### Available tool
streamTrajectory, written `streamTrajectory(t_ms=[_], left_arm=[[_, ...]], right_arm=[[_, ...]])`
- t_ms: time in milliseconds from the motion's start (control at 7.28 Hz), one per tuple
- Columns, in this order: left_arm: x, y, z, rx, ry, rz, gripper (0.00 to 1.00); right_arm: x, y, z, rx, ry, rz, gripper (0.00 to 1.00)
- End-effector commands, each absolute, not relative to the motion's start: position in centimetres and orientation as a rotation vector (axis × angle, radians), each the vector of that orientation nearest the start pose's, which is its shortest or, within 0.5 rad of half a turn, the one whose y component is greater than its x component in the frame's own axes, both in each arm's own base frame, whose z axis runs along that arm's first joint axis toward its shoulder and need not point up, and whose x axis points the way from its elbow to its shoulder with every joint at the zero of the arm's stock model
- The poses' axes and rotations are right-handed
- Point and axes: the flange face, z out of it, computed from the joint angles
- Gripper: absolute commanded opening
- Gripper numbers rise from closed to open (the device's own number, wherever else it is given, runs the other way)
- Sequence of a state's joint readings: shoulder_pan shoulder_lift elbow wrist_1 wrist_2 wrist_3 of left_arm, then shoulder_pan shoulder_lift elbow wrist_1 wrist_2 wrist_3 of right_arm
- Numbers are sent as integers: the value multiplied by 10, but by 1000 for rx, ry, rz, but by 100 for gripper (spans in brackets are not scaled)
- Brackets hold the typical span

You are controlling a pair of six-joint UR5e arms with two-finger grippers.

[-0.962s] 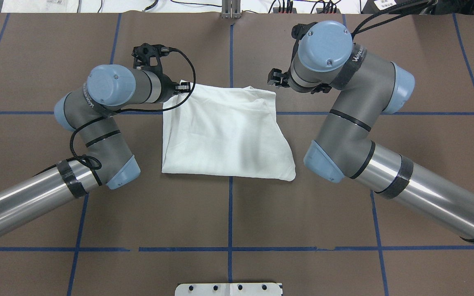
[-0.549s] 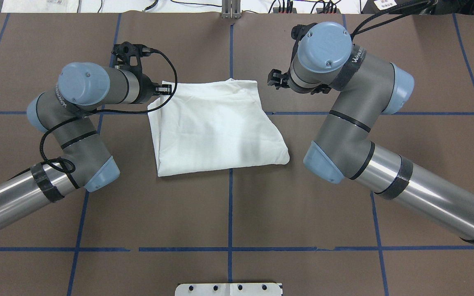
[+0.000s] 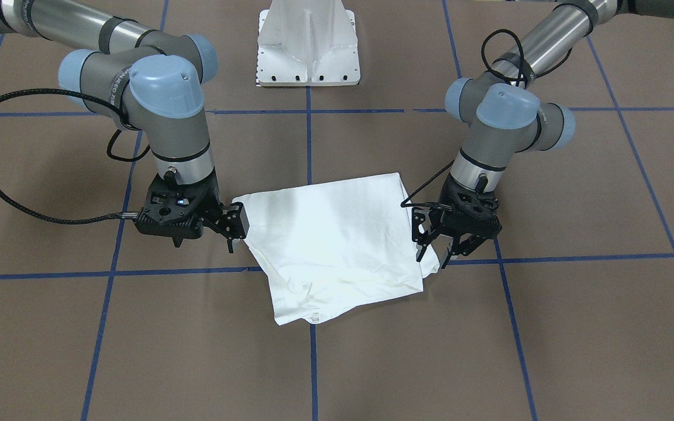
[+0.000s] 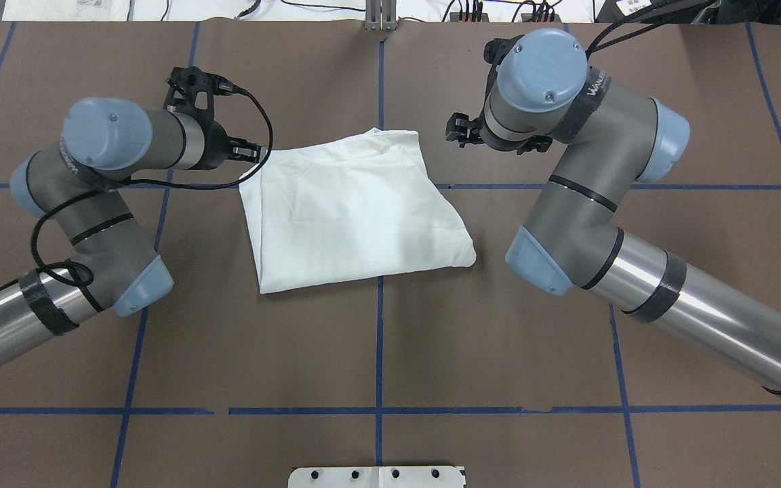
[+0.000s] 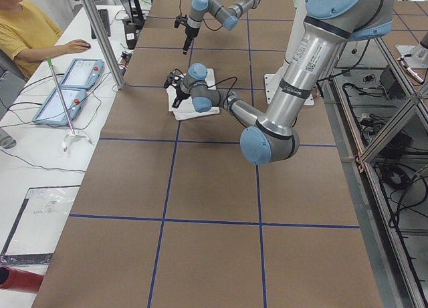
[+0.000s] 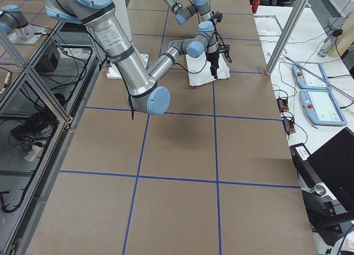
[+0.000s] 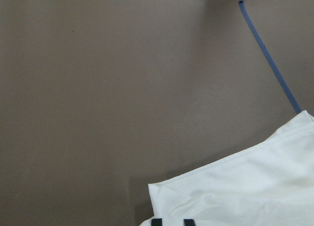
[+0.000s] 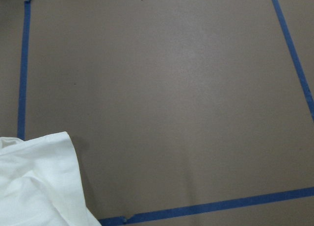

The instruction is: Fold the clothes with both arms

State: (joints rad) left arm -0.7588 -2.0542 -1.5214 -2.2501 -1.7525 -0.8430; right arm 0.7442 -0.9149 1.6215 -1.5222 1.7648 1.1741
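- Brown paper covers the table (image 4: 377, 352), crossed by blue tape lines (image 4: 379, 339); a white pedestal base (image 3: 309, 44) stands on the robot's side of it.
- A white cotton shirt (image 4: 356, 210), folded into a rough, skewed rectangle with its plain side up, lies flat near the table's middle, between the two grippers.
- The black two-finger left gripper (image 3: 434, 252) hangs low at the shirt's far corner on its side, fingers a little apart and clamping nothing.
- The black two-finger right gripper (image 4: 451, 130) hovers just beside the opposite far corner, clear of the cloth; its fingers look parted and empty.
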Motion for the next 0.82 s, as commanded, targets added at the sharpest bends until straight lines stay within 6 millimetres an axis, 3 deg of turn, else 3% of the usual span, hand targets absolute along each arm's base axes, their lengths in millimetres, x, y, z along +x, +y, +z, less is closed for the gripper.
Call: streamTrajectory(t_ms=[0, 275, 412, 549, 687], left_arm=[[312, -540, 344, 653, 854, 239, 100], [170, -530, 387, 665, 733, 413, 100], [97, -535, 420, 671, 671, 493, 100], [20, -523, 462, 643, 660, 500, 100], [-15, -496, 503, 596, 670, 501, 100]], right_arm=[[-358, -565, 289, 233, -741, 124, 100], [-240, -565, 368, 236, -721, -62, 100], [-177, -551, 417, 225, -708, -114, 100], [-105, -526, 468, 216, -688, -139, 100], [-29, -499, 517, 207, -716, -180, 100]])
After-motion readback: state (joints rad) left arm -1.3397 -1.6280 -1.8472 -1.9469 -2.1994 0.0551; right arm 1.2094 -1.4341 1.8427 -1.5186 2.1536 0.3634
